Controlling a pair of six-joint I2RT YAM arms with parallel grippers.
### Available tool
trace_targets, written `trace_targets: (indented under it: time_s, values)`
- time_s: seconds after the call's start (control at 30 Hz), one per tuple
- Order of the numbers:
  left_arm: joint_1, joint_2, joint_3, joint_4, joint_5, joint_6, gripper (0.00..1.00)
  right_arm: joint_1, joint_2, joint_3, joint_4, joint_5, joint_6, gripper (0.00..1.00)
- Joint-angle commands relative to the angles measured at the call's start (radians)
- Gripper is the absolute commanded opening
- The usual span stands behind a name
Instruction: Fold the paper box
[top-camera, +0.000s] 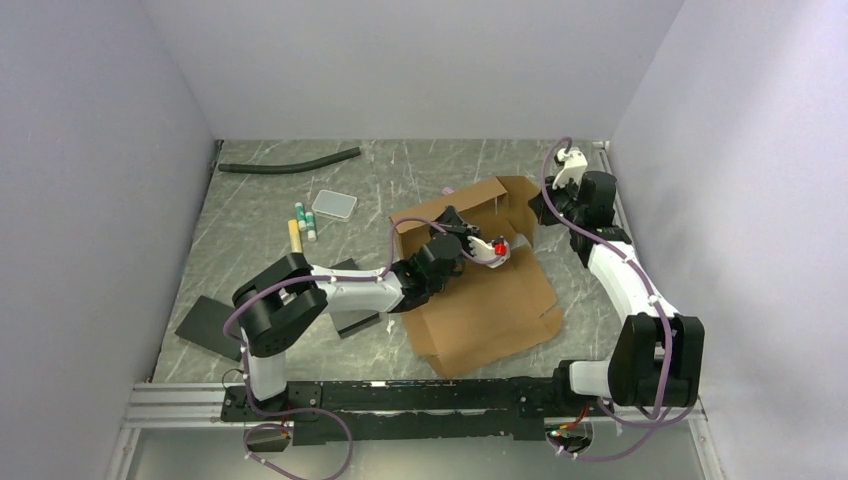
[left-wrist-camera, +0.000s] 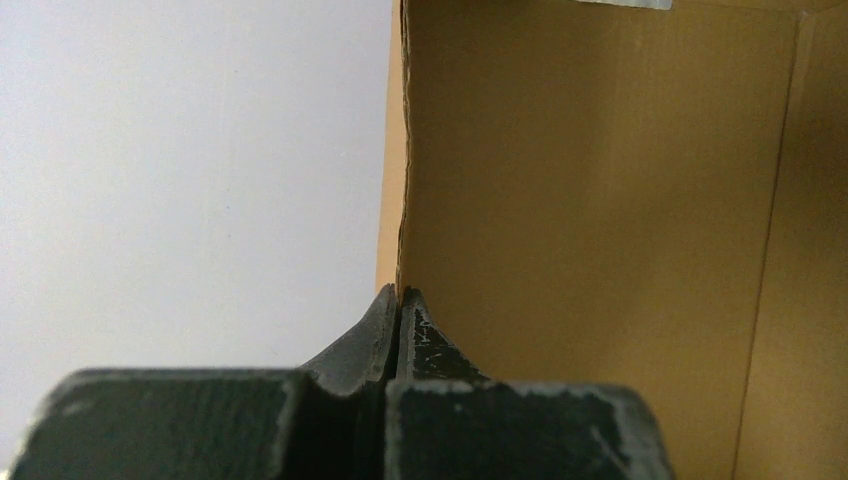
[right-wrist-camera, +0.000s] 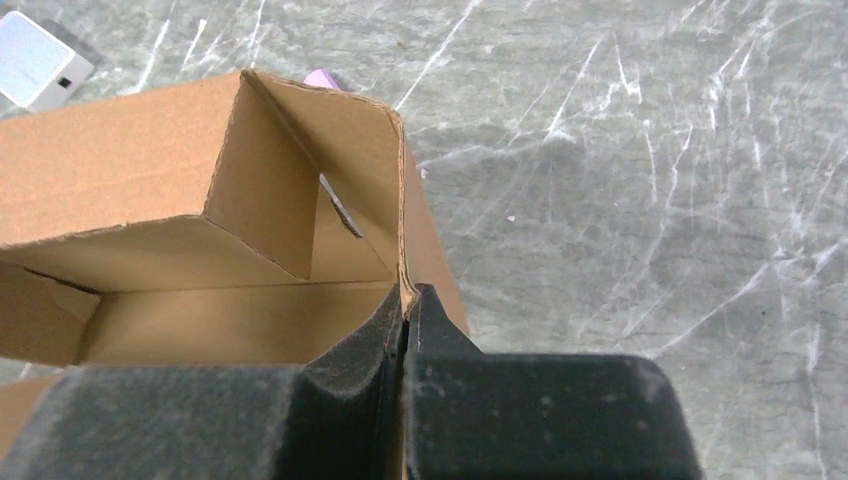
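The paper box (top-camera: 490, 300) is a brown cardboard sheet lying mid-table, its far half raised into walls. My left gripper (top-camera: 462, 228) reaches in from the left and is shut on the edge of an upright wall; in the left wrist view the cardboard edge (left-wrist-camera: 402, 180) runs straight up from between the closed fingertips (left-wrist-camera: 398, 295). My right gripper (top-camera: 540, 208) is at the box's far right corner, shut on the right wall's edge (right-wrist-camera: 402, 230), pinched at the fingertips (right-wrist-camera: 405, 300). The box's inside shows in the right wrist view (right-wrist-camera: 230, 320).
Black flat slabs lie at the left (top-camera: 208, 322) and under the left arm (top-camera: 350, 270). A yellow stick and small green-white tubes (top-camera: 303, 222), a clear lid (top-camera: 333, 204) and a dark hose (top-camera: 290, 162) lie at the back left. A pink bit (right-wrist-camera: 321, 78) lies behind the box.
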Motion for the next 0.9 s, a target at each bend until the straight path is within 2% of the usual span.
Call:
trace_targets:
  time_s: [0.0, 0.33, 0.6, 0.87]
  values:
    - [-0.016, -0.021, 0.014, 0.001, 0.036, 0.016, 0.0, 0.008, 0.008, 0.089, 0.019, -0.04, 0.139, 0.0]
    - [-0.016, -0.015, 0.026, -0.022, 0.04, 0.004, 0.0, 0.017, 0.094, 0.19, -0.105, -0.089, 0.258, 0.0]
    - [-0.016, -0.015, 0.029, -0.027, 0.044, -0.002, 0.0, 0.022, 0.137, 0.216, -0.107, -0.057, 0.306, 0.0]
    - [-0.016, -0.012, 0.034, -0.032, 0.041, -0.01, 0.0, 0.022, 0.15, 0.222, -0.105, -0.119, 0.408, 0.0]
